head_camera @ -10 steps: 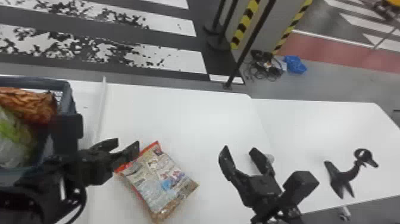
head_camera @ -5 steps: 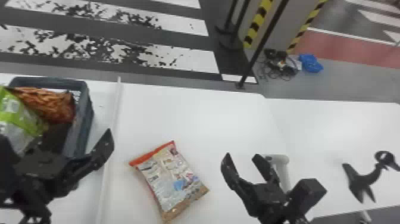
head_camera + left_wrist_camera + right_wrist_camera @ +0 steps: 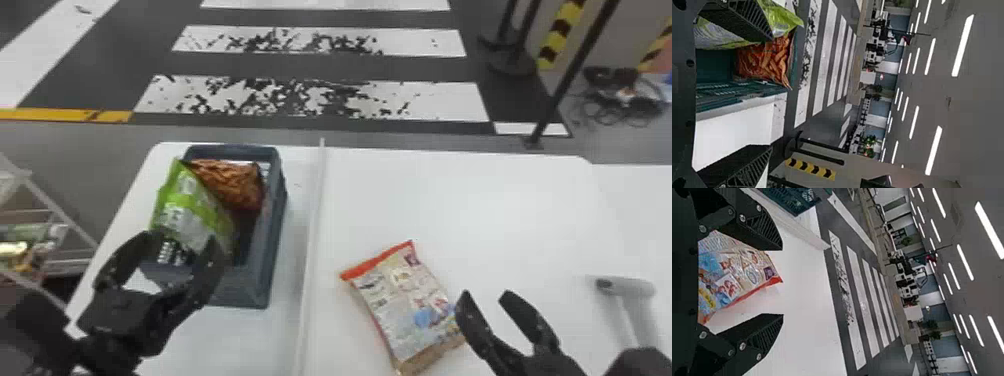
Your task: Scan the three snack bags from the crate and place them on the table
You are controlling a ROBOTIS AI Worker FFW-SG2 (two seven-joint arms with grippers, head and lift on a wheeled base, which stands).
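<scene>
Black left gripper (image 3: 184, 239): fingers spread wide, holding nothing; it is over the crate's near end, by the green bag (contact, if any, I can't tell).
Green bag (image 3: 190, 210): leaning up inside the crate (image 3: 272, 225), over its left side.
Orange-brown bag (image 3: 230, 185): in the crate's far end, beside the green one.
Red-edged bag (image 3: 410, 305): flat on the white table (image 3: 450, 200), right of the crate, beyond the raised strip (image 3: 312, 225).
Right gripper (image 3: 486, 295): farther right of the crate, near the red-edged bag, fingers apart and empty.
Grey handled device (image 3: 625, 287): farthest right of the crate (scanner, at a guess).
Change: left arm has gone from beside the red-edged bag to the crate; the head view has swung leftward.
Meaning: one bag out, two to go; green looks next. Whether the first was scanned, can't tell. Its loose film may fold, so a deep, gentle pinch seems wise.
</scene>
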